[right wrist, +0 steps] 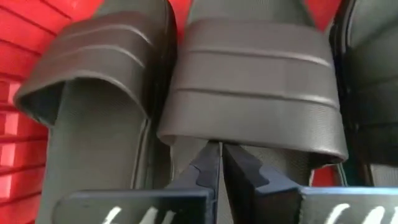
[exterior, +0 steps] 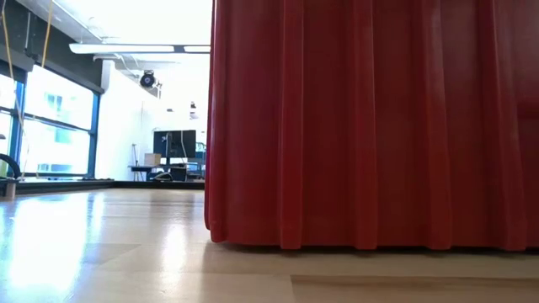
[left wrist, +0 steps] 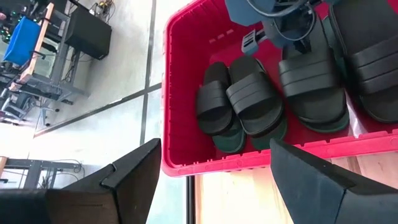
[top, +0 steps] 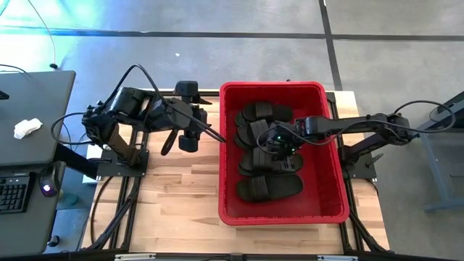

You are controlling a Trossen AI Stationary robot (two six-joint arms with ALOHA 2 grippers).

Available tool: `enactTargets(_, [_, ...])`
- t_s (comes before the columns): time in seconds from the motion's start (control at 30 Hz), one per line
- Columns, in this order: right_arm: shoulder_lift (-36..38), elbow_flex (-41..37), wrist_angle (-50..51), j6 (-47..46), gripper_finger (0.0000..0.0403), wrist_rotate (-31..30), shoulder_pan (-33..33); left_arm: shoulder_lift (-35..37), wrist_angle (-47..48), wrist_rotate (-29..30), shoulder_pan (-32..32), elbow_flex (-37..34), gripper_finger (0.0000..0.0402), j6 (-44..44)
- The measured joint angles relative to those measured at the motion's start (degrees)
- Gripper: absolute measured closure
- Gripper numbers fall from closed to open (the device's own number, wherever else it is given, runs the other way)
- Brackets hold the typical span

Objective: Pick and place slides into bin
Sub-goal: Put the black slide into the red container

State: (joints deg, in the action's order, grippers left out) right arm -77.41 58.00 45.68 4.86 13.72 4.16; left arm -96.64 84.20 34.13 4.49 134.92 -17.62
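Noted: crumpled white cloth (top: 27, 127) on dark side desk (top: 36, 94) | keyboard (top: 14, 192) at desk's near end | wooden tabletop (top: 174, 196)

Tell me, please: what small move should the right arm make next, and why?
Probably keep the right pincer low in the bin and shift the pinched slide into place, then open. It is shut on the thin strap edge of a slide, low over the slides, which all seem to lie inside already; the table shows none. The left pincer waits open beside the bin.

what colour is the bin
Red, clearest in the high view: bin.
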Motion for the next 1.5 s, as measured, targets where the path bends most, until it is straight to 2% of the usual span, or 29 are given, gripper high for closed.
enactTargets(0.5, [-1.21,0.0,-3.78,-0.98,0.0392,1.98,-0.09,0.0,-0.2,0.0,0.0,0.01,0.0121,0.1])
enactTargets(0.83, [-0.94,0.0,-2.14,-1.72,0.0392,3.06,-0.07,0.0,-0.37,0.0,0.0,0.0,0.0121,0.12])
enactTargets(1.23, [-0.78,5.02,6.23,-3.42,0.0391,3.02,-0.04,0.0,-0.24,0.0,0.0,0.02,0.0121,0.08])
enactTargets(1.4, [-0.76,10.1,15.73,-4.59,0.0388,1.28,-0.04,0.0,-0.03,0.0,0.0,0.0,0.0121,0.05])
enactTargets(1.5, [-0.74,13.73,20.13,-5.39,0.0383,4.74,-0.11,0.0,-0.02,0.0,0.0,0.0,0.0121,0.02])
